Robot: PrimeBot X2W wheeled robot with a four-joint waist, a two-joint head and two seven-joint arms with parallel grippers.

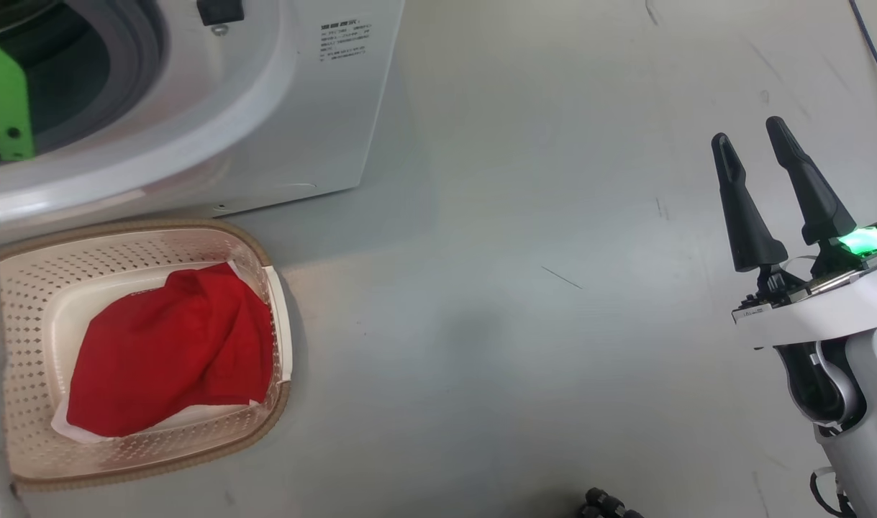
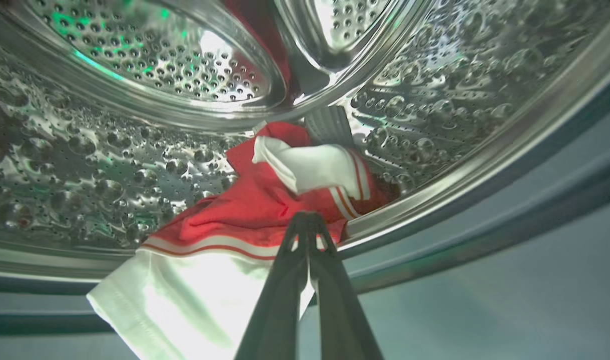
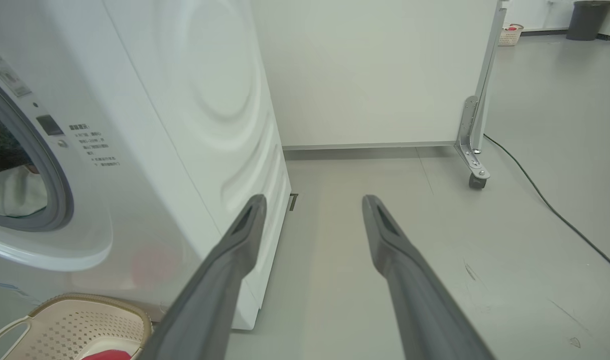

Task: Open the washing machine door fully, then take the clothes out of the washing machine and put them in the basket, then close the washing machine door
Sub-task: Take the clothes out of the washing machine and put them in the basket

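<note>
Basket before washer; clothes in basket & drum.

Red-white clothes in steel drum, left gripper jaws shut in front of them

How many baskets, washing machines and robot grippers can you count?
Baskets: 2 (near basket, far basket)
Washing machine: 1
Grippers: 2 (left gripper, right gripper)
Total: 5

Small dark printed lines stand on the washing machine front, too blurred to read.
</note>
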